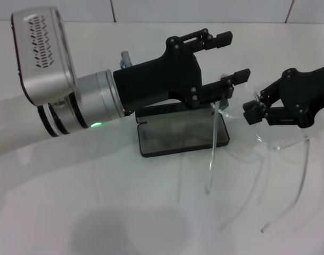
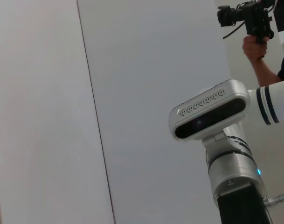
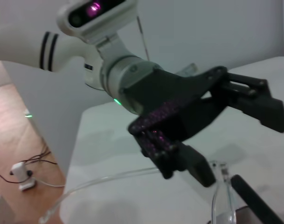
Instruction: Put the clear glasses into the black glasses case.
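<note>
Three camera views: one from the robot's head, one from each wrist.
The head view looks forward and down, close on the white table (image 1: 98, 212), left arm upper left, right arm at right edge. The left wrist view faces up at a wall (image 2: 146, 70). The right wrist view looks closely at the left gripper (image 3: 244, 135), shared with the head view (image 1: 233, 56).

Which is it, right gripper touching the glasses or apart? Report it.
Touching. The head view shows the right gripper with its jaws closed on the lens edge of the glasses.
</note>
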You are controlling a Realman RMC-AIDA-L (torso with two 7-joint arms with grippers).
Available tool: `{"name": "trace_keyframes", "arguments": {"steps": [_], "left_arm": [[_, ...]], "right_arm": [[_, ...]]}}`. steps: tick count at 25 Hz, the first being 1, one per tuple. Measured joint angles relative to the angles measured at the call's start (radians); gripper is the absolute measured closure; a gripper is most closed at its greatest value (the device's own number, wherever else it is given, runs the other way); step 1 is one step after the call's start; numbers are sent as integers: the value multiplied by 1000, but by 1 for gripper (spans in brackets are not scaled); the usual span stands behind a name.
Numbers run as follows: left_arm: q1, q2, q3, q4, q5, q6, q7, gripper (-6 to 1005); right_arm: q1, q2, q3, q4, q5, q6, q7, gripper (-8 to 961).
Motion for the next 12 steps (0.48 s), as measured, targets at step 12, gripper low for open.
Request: {"name": "trace_keyframes", "arguments": {"steps": [12], "left_arm": [[32, 4, 58, -35, -117, 94, 73, 333]], "right_arm": [[0, -6, 45, 61, 7, -34, 16, 832]]}}
